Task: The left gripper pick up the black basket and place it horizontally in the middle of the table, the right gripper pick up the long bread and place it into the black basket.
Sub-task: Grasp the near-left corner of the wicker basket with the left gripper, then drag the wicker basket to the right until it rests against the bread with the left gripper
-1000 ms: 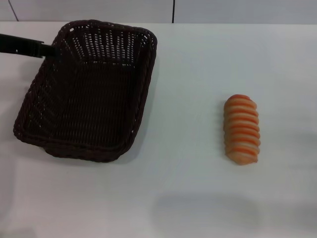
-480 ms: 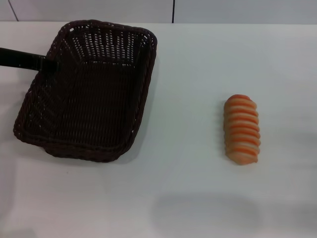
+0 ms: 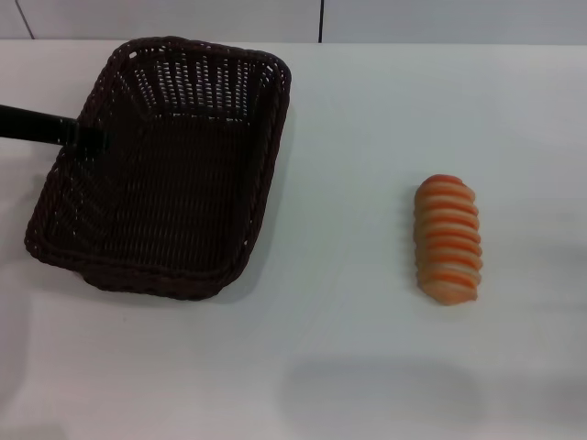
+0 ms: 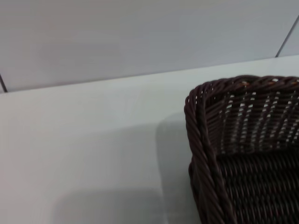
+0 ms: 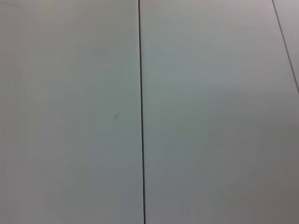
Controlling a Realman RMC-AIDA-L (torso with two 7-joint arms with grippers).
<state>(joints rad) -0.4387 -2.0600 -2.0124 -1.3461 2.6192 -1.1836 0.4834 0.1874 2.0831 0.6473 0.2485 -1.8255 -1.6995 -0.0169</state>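
The black basket (image 3: pixel 165 170) sits on the left part of the white table (image 3: pixel 367 348), its long side running front to back, slightly skewed. My left gripper (image 3: pixel 55 128) shows only as a dark bar coming in from the left edge and reaching the basket's left rim. The left wrist view shows one rim corner of the basket (image 4: pixel 243 149) on the table. The long bread (image 3: pixel 447 238), orange and cream ridged, lies on the right part of the table, lengthwise front to back. My right gripper is out of view.
A white wall with a dark vertical seam (image 3: pixel 321 20) stands behind the table's far edge. The right wrist view shows only flat pale panels with a dark seam (image 5: pixel 141 112). A soft shadow (image 3: pixel 376 390) lies on the table near the front.
The dark bar of my left gripper has slid forward along the basket's left rim. The basket has not turned. The bread has not moved.
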